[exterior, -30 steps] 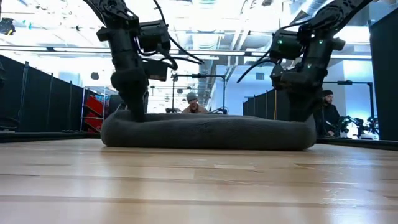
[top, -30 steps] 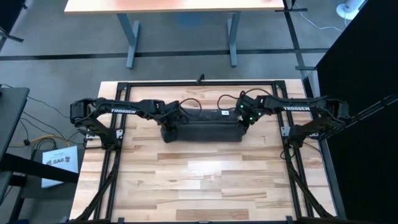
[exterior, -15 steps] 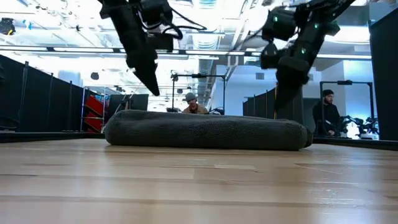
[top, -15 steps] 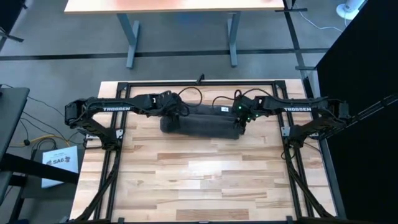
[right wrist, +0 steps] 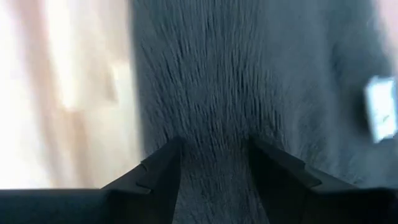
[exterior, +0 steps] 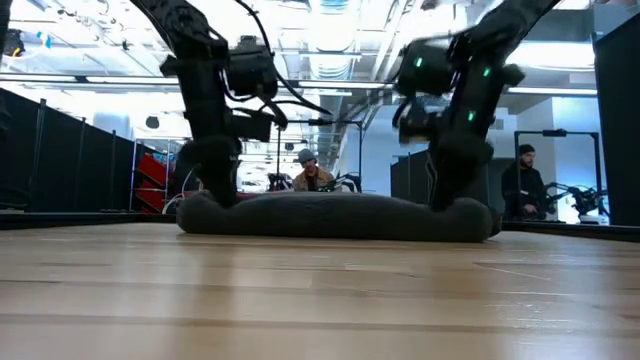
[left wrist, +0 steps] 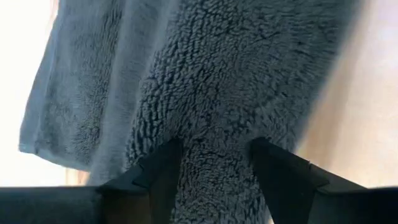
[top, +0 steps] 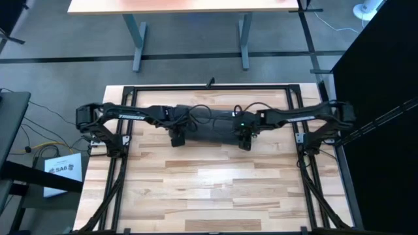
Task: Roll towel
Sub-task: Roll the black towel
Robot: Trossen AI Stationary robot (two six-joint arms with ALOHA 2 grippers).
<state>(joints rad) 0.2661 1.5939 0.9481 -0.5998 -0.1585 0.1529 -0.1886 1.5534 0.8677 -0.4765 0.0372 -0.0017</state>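
Lying as a long, partly rolled bundle across the far middle of the counter (top: 209, 183), toward twelve o'clock in the high view, the towel (top: 210, 126) runs from nine to three o'clock so that each arm can work one end of it. The left claw (top: 177, 138) is down at the bundle's nine o'clock end and the right claw (top: 244, 141) at its three o'clock end, both on the near, six o'clock edge; that matched placement looks meant to keep the roll even as it is turned over. In each wrist view the fingers stand apart with terry pile pressed between them, the left fingers (left wrist: 155, 177) and the right fingers (right wrist: 157, 174) straddling the cloth without being clamped on it. I judge they are set to take a fresh bite for the next turn. A white tag (right wrist: 380, 109) shows on the cloth near the right claw. By count: one towel, one tag, two arms, two claws. Beyond the counter the low view shows two people (exterior: 310, 172), one seated behind the bundle, one standing toward three o'clock.
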